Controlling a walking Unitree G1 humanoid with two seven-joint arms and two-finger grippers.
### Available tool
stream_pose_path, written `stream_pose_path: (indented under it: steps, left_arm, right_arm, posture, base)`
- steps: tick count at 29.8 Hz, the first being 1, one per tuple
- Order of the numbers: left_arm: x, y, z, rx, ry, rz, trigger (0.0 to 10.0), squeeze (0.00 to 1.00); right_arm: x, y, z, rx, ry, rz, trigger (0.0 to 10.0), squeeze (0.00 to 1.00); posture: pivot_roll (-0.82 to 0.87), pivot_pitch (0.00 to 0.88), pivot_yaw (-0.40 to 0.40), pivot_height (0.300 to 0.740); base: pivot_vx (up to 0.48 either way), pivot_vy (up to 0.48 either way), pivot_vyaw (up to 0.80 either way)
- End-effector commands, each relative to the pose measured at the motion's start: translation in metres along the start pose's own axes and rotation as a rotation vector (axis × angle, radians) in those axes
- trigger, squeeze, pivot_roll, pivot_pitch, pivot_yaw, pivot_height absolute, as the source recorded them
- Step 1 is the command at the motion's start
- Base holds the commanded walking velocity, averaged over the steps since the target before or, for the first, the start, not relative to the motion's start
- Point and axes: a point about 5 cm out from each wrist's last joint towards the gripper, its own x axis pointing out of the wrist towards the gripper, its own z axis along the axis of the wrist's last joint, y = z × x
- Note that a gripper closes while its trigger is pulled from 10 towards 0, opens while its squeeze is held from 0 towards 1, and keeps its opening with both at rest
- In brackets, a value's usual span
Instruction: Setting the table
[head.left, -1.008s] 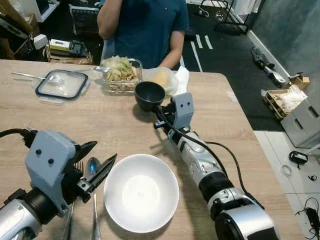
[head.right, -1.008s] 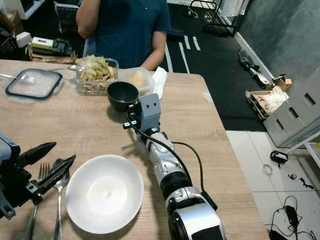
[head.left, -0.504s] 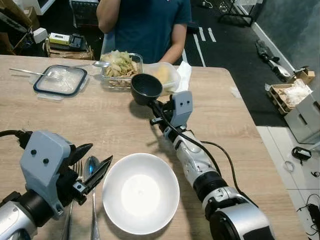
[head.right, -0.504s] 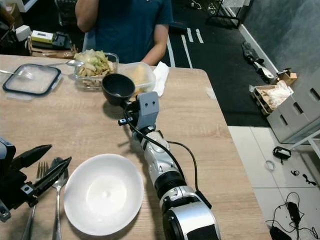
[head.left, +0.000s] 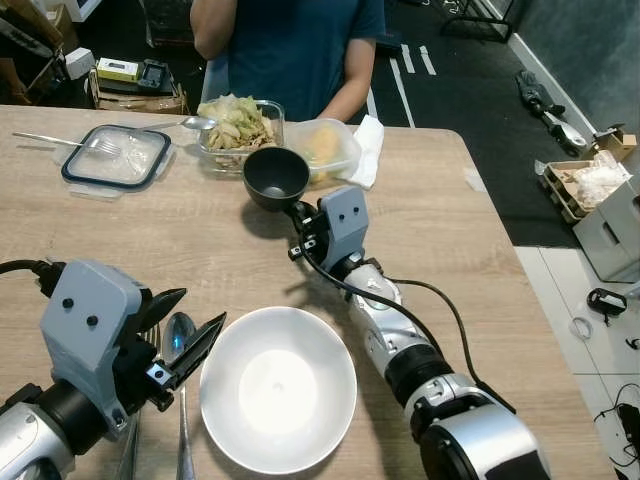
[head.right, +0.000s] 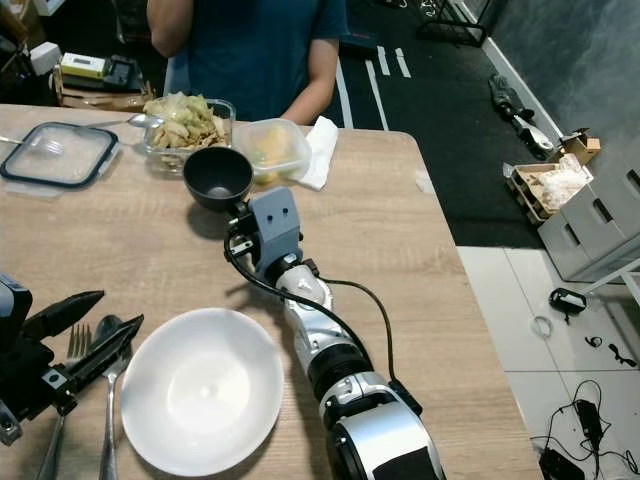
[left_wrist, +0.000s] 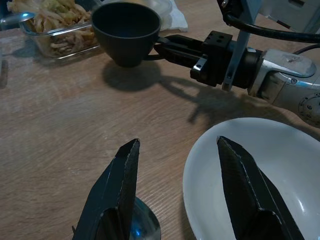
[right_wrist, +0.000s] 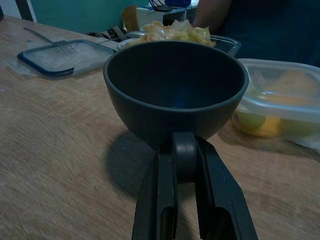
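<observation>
Nearest, at about 7 o'clock on the light wooden bench (head.left: 120, 225), the left pincer (head.left: 185, 335) is being held spread and empty just above a steel spoon (head.left: 179, 340) and a steel fork (head.right: 72, 350) lying side by side. Just beside them, toward 6 o'clock, a wide white round bowl (head.left: 278, 388) is resting on the bench.

Farther out, near the centre, the right pincer (head.left: 297, 213) is being kept pressed together on the handle of a small dark grey round cup (head.left: 276, 178), which is being carried clear of the bench, its shadow lying beneath it. Beyond, toward 12 o'clock, a clear glass dish of salad (head.left: 237, 127), a lidded clear plastic tub of yellow food (head.left: 322, 148) and a white napkin (head.left: 367, 160) are standing; at 10 o'clock a blue-rimmed glass lid (head.left: 112, 158) is lying. A person in a teal shirt (head.left: 295, 50) is seated at the far edge.

The step in hand appears to be the carrying of the dark cup to its place setting; next, a lowering beside the white bowl and a release would seem called for.

Against the earlier pictures, the dark cup and right pincer are being seen shifted toward 9 o'clock, though the camera is also moving.
</observation>
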Motion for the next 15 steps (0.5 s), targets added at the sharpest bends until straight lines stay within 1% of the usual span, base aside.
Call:
stream_pose_path:
  steps: [1, 6, 15]
  left_arm:
    - [-0.0016, -0.0044, -0.0015, -0.005, 0.015, -0.017, 10.0, 0.00]
    - [-0.0011, -0.0047, -0.0012, -0.007, 0.015, -0.016, 10.0, 0.00]
    - [-0.0008, -0.0054, -0.0011, -0.010, 0.019, -0.013, 10.0, 0.00]
  right_arm:
    - [-0.0049, -0.0001, -0.0075, -0.007, 0.024, 0.007, 10.0, 0.00]
    - [-0.0069, -0.0038, -0.0102, -0.011, 0.038, 0.004, 10.0, 0.00]
    - [-0.0108, -0.0038, -0.0172, -0.020, 0.076, 0.039, 10.0, 0.00]
  posture:
    - [0.41, 0.202, -0.014, 0.740]
    - [0.41, 0.200, -0.014, 0.740]
    - [0.40, 0.193, -0.011, 0.740]
  base:
    - [0.000, 0.000, 0.00]
    - [0.000, 0.000, 0.00]
    - [0.000, 0.000, 0.00]
